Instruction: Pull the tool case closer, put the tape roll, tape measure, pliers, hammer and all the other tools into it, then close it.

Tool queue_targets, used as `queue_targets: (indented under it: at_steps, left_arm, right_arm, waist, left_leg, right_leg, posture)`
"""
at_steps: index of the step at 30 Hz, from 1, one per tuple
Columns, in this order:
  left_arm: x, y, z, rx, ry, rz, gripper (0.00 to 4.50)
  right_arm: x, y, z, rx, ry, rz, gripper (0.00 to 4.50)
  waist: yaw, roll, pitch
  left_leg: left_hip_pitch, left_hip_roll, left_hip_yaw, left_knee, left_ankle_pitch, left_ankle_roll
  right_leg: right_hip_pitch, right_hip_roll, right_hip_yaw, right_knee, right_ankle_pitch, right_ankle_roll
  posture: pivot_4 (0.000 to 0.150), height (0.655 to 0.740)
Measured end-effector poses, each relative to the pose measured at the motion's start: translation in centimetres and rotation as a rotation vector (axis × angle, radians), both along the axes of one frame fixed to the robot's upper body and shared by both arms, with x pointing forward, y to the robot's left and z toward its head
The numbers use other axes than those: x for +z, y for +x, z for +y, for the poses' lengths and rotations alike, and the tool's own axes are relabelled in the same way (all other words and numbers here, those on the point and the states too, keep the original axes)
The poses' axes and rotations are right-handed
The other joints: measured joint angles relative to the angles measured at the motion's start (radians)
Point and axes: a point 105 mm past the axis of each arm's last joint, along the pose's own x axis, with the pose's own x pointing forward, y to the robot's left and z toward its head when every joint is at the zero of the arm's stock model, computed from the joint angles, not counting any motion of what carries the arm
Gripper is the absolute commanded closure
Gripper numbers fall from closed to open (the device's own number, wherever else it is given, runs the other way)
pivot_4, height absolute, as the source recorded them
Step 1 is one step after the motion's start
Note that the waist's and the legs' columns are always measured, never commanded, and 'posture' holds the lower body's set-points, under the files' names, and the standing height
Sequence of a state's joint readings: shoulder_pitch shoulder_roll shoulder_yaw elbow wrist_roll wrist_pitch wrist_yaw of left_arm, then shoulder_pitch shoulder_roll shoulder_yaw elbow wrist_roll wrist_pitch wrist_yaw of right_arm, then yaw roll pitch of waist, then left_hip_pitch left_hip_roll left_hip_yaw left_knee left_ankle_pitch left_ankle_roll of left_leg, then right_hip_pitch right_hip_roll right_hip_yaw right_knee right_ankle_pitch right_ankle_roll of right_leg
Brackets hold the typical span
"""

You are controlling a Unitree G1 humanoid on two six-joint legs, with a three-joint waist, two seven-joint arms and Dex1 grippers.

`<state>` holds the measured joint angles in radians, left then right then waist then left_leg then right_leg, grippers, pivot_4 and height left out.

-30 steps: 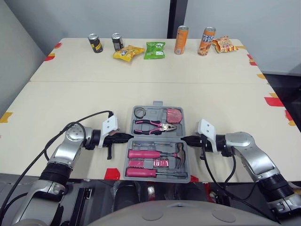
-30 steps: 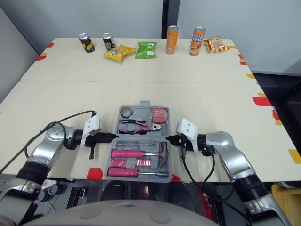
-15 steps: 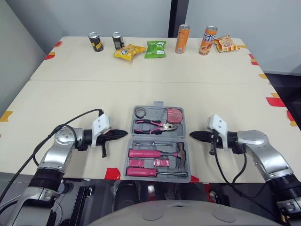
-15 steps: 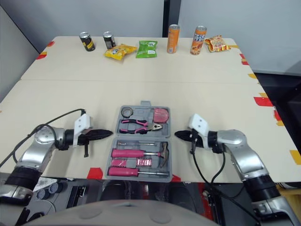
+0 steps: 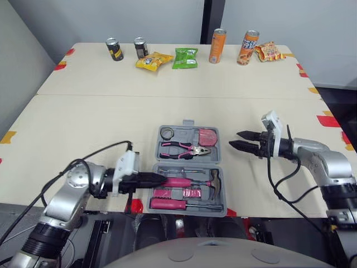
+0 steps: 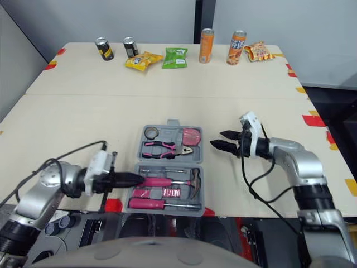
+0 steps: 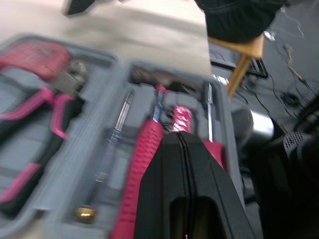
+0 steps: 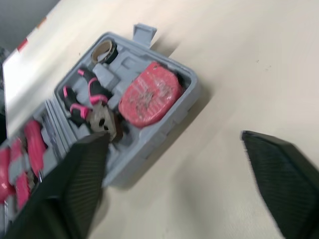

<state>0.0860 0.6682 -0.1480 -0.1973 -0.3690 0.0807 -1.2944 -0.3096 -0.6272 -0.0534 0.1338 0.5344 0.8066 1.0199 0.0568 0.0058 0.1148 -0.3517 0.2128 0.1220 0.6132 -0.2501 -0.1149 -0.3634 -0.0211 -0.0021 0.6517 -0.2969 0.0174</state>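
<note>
Left eye view: the left pincer (image 5: 160,178), closed on nothing, hangs over the near half of the open tool case (image 5: 217,149) at the front edge of the bench (image 5: 111,111). Beyond, the right pincer (image 5: 234,139) gapes just right of the far half, likely better placed to fold it over the crosswise hinge.

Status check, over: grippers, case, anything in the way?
Left gripper shut, over case near half. Right gripper open, beside case. Case open, tools inside. Cans far off.

Seen from my console: the beige table (image 5: 83,111) carries the open grey tool case (image 5: 181,133) at its near edge. Along the far edge I count two dark cans (image 5: 114,49), a yellow bag (image 5: 153,60), a green bag (image 5: 184,58), two orange cans (image 5: 217,46) and an orange bag (image 5: 269,51).
</note>
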Motion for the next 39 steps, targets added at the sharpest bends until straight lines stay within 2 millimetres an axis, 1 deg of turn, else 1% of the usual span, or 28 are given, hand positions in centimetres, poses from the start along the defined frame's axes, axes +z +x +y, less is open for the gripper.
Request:
queue_targets:
  at_steps: [2, 6, 13, 16, 20, 24, 30, 34, 36, 37, 39]
  left_arm:
    - [-0.6, 0.0, -0.6, -0.005, 0.022, -0.012, 4.50]
    - [-2.9, 0.0, -1.1, -0.031, 0.126, -0.032, 4.50]
    - [-3.4, 0.1, -1.5, -0.056, 0.148, -0.090, 4.50]
    - [-3.6, 0.2, -1.5, -0.058, 0.150, -0.096, 4.50]
    - [-3.6, 0.2, -1.5, -0.056, 0.151, -0.098, 4.50]
    - [-3.6, 0.2, -1.6, -0.057, 0.150, -0.100, 4.50]
    - [-3.6, 0.3, -1.5, -0.056, 0.146, -0.102, 4.50]
    - [-3.4, 0.1, -1.1, -0.012, 0.081, -0.045, 4.50]
    - [-3.2, -0.2, -0.1, 0.021, 0.054, -0.005, 4.50]
    - [-2.9, -0.8, 1.0, 0.043, 0.036, 0.024, 4.50]
    - [-1.9, -1.3, 2.3, 0.066, 0.018, 0.039, 4.50]
  right_arm:
    - [-0.5, 0.2, 0.3, 0.007, 0.001, 0.047, 0.02]
    - [-1.3, 0.7, 1.6, 0.029, 0.030, 0.152, 0.02]
    - [-1.5, 1.6, 3.6, 0.062, 0.059, 0.248, 0.02]
    - [-1.6, 2.0, 5.2, 0.078, 0.092, 0.281, 0.02]
    - [-1.7, 2.4, 5.9, 0.062, 0.146, 0.312, 0.02]
    - [-1.6, 2.3, 6.0, 0.074, 0.227, 0.331, 0.02]
    - [0.3, 1.3, 6.5, 0.212, 0.394, 0.307, 0.02]
    - [1.7, 0.5, 6.4, 0.292, 0.458, 0.295, 0.02]
    - [2.6, -0.4, 6.3, 0.351, 0.478, 0.286, 0.02]
    - [3.2, -1.3, 6.2, 0.399, 0.488, 0.281, 0.02]
    - [3.8, -2.5, 6.0, 0.445, 0.503, 0.285, 0.02]
  waist:
    - [0.004, 0.000, 0.000]
    - [0.005, 0.001, 0.000]
    - [0.014, 0.005, -0.007]
    - [0.015, 0.008, -0.012]
    - [0.012, 0.009, -0.014]
    - [0.014, 0.010, -0.014]
    - [0.013, 0.010, -0.013]
    - [0.011, 0.010, -0.013]
    - [0.012, 0.010, -0.012]
    - [0.013, 0.009, -0.011]
    - [0.019, 0.010, -0.011]
  left_leg:
    - [0.000, 0.000, 0.000, 0.000, 0.000, 0.000]
    - [0.000, 0.000, 0.000, 0.000, 0.000, 0.000]
    - [0.001, 0.000, 0.001, 0.002, 0.000, -0.001]
    - [0.001, 0.000, 0.002, 0.002, 0.000, -0.001]
    - [0.001, 0.000, 0.002, 0.002, 0.000, -0.001]
    - [0.001, 0.000, 0.002, 0.002, 0.000, -0.001]
    - [0.001, 0.000, 0.002, 0.002, 0.000, -0.001]
    - [0.000, 0.001, 0.002, 0.002, 0.000, -0.001]
    - [-0.001, 0.001, 0.001, 0.002, 0.000, -0.001]
    - [-0.001, 0.002, 0.001, 0.001, 0.000, -0.001]
    - [-0.001, 0.002, 0.001, 0.001, 0.000, -0.002]
  right_leg:
    - [0.000, 0.000, 0.000, 0.000, 0.000, 0.000]
    - [0.000, 0.000, 0.000, 0.001, 0.000, 0.000]
    - [0.000, 0.000, 0.001, 0.002, 0.000, 0.000]
    - [0.000, -0.001, 0.001, 0.002, 0.000, 0.000]
    - [0.000, -0.001, 0.001, 0.003, 0.000, 0.000]
    - [0.000, -0.001, 0.001, 0.003, 0.000, 0.000]
    - [0.000, -0.001, 0.001, 0.003, 0.000, 0.000]
    - [-0.001, 0.000, 0.001, 0.004, 0.000, -0.001]
    - [-0.002, 0.001, 0.001, 0.004, 0.000, -0.001]
    - [-0.002, 0.002, 0.001, 0.003, 0.000, -0.001]
    - [-0.002, 0.002, 0.001, 0.002, 0.000, -0.001]
  posture:
    - [0.150, 0.7400]
    - [0.150, 0.7400]
    - [0.150, 0.7400]
    - [0.150, 0.7400]
    - [0.150, 0.7400]
    - [0.150, 0.7400]
    - [0.150, 0.7400]
    - [0.150, 0.7400]
    - [0.150, 0.7400]
    - [0.150, 0.7400]
    - [0.150, 0.7400]
